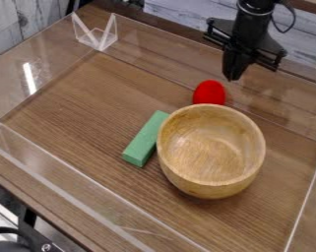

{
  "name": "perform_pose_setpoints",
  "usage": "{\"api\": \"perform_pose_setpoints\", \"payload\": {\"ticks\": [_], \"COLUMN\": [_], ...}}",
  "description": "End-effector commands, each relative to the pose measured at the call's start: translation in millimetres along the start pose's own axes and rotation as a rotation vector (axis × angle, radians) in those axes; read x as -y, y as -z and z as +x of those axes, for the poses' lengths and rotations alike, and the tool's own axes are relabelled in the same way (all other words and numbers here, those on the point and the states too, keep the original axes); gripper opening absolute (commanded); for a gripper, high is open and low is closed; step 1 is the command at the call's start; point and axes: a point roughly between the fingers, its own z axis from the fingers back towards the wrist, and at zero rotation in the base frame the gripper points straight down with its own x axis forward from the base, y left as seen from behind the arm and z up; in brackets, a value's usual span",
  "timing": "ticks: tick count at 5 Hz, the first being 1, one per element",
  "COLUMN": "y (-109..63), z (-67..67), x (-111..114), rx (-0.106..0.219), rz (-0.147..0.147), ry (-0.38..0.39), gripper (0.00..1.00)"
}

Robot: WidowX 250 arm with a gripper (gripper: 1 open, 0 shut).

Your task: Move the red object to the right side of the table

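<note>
Single fixed view, raised at the near left corner of the table (82,103), looking obliquely down and across it at moderate range, arm (252,25) at the far right edge.

On the desk (82,108) the bowl (212,150) sits toward the front right — the block (146,138) just beside it on its left, the rounded toy (209,93) touching its back rim. The claw (235,73) hangs behind the toy, slightly right.
</note>
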Motion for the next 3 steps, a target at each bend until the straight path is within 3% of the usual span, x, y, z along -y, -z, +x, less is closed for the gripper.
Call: {"api": "perform_pose_setpoints", "payload": {"ticks": [1,3], "y": [-19.2,-40.6], "z": [6.2,-5.4], "x": [2.8,-12.0], "rx": [0.035,0.047], "rz": [-0.011,-0.047], "ry": [-0.004,0.046], "gripper": [1.0,1.0]}}
